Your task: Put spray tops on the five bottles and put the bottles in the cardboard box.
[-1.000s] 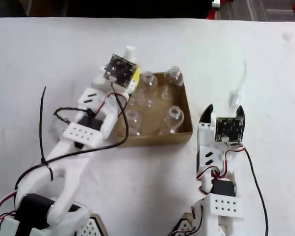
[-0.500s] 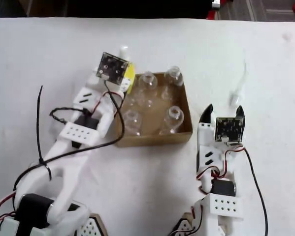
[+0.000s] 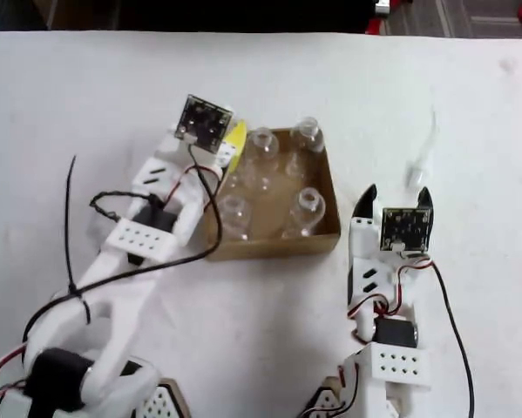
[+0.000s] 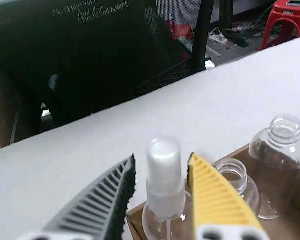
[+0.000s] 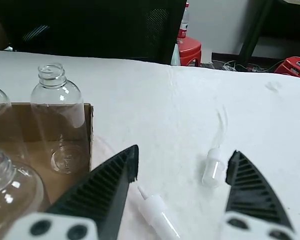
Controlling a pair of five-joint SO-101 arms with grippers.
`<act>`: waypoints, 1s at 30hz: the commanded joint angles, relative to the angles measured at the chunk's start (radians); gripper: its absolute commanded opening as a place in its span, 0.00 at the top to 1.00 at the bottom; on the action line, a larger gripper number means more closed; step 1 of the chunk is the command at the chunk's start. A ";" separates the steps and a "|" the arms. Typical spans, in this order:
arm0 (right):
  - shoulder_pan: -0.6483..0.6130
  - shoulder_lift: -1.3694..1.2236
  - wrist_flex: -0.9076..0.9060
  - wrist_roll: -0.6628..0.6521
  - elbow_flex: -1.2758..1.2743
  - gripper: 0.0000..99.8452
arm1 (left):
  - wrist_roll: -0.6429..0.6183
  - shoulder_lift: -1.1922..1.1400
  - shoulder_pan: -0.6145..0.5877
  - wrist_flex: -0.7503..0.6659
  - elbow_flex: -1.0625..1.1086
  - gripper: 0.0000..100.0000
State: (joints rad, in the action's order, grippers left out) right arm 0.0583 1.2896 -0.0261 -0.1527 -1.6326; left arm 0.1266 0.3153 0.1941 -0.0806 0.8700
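The cardboard box (image 3: 278,246) sits mid-table with several clear uncapped bottles in it, such as one (image 3: 306,209) at the front right. In the left wrist view a bottle with a white spray top (image 4: 163,175) stands in a box corner. My left gripper (image 4: 162,159) is open, its grey and yellow fingers on either side of that top, with a small gap on the grey side. My right gripper (image 3: 398,192) rests open on the table right of the box. One loose spray top (image 5: 157,215) lies between its black fingers and another (image 5: 212,170) just beyond them.
The second loose spray top (image 3: 417,170) has a thin tube trailing toward the far side. White table stretches behind and to the right of the box. Black cables hang off the left arm (image 3: 147,231). A bottle (image 5: 57,110) stands at the box corner nearest the right gripper.
The left gripper swung a little left, then back right over the box's rear left corner. The white top seen beyond its camera earlier is now hidden under it. The right arm stayed put.
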 commanded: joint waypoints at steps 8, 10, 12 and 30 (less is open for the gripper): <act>-0.007 -0.001 0.028 0.003 0.008 0.74 | -0.012 0.179 0.010 0.069 -0.025 0.84; -0.007 -0.001 0.028 0.003 0.008 0.74 | -0.011 0.171 0.010 0.069 -0.025 0.84; -0.007 -0.001 0.028 0.003 0.008 0.74 | -0.011 0.147 0.010 0.069 -0.040 0.84; -0.007 -0.001 0.028 0.003 0.006 0.74 | 0.005 0.492 -0.054 0.436 -0.117 0.87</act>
State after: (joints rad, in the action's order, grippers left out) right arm 0.0583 1.2896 -0.0230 -0.1527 -1.6326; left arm 0.1189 0.6053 0.1910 0.2340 0.8163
